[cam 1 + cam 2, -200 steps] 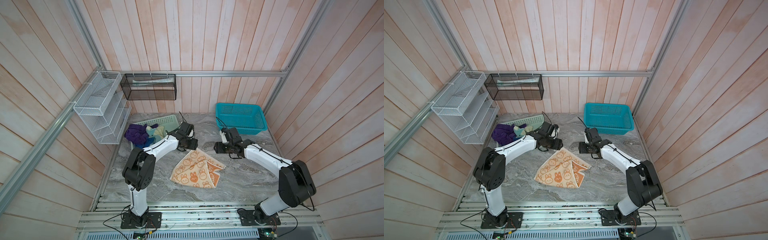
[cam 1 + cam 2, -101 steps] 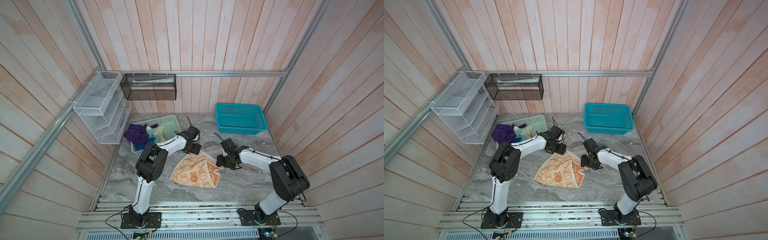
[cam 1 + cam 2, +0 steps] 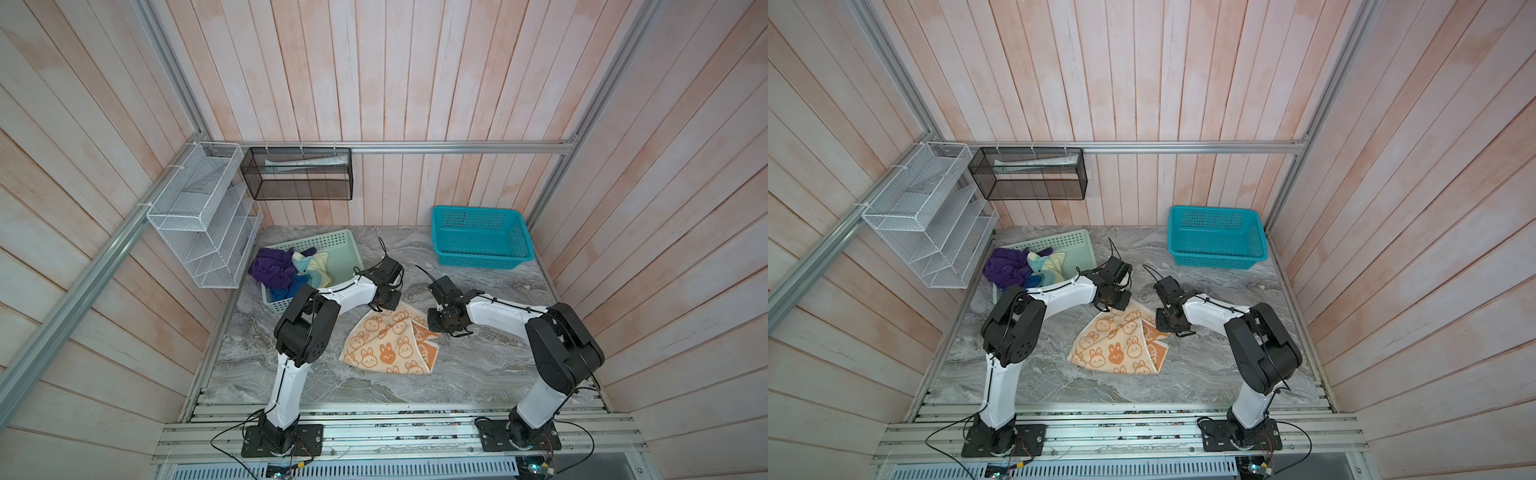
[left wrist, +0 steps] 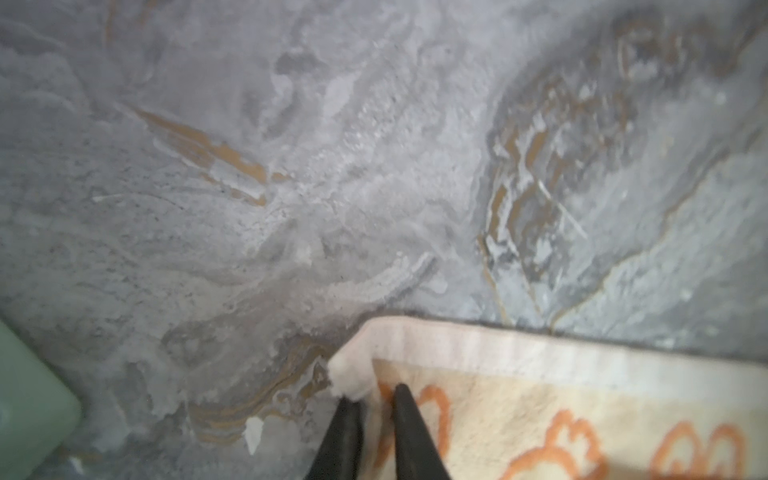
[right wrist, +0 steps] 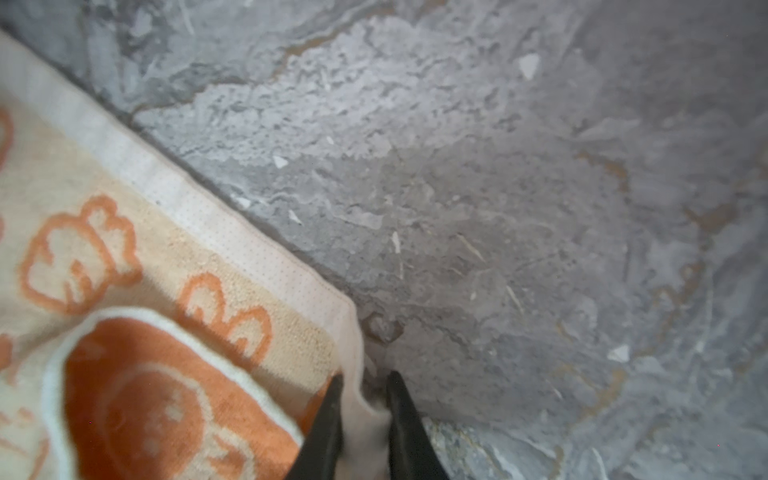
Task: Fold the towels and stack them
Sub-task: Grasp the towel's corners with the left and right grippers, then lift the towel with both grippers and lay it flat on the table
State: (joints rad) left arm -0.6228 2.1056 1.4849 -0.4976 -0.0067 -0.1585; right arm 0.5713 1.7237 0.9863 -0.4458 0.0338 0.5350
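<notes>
The orange-peach towel (image 3: pixel 386 345) (image 3: pixel 1117 345) with cartoon faces lies crumpled and partly folded over on the marble table. My left gripper (image 3: pixel 386 308) (image 4: pixel 372 395) is down at its far corner, shut on the pale hem. At the towel's right corner, my right gripper (image 3: pixel 436 328) (image 5: pixel 365 378) is shut on a pinch of the hem (image 5: pixel 365 415). The purple towel (image 3: pixel 272 270), the blue towel (image 3: pixel 300 281) and the teal and pale-yellow towel (image 3: pixel 311 266) are heaped in the mint-green basket (image 3: pixel 332 243).
A teal basket (image 3: pixel 482 239) stands at the back right of the table. On the left wall hangs a white wire rack (image 3: pixel 203 216), with a black mesh basket (image 3: pixel 297 174) on the back wall. The mint-green basket's corner (image 4: pixel 29 395) is close to my left gripper.
Both grippers came down and inward from the back of the table onto the orange-peach towel's two far corners, then closed on the hem.
</notes>
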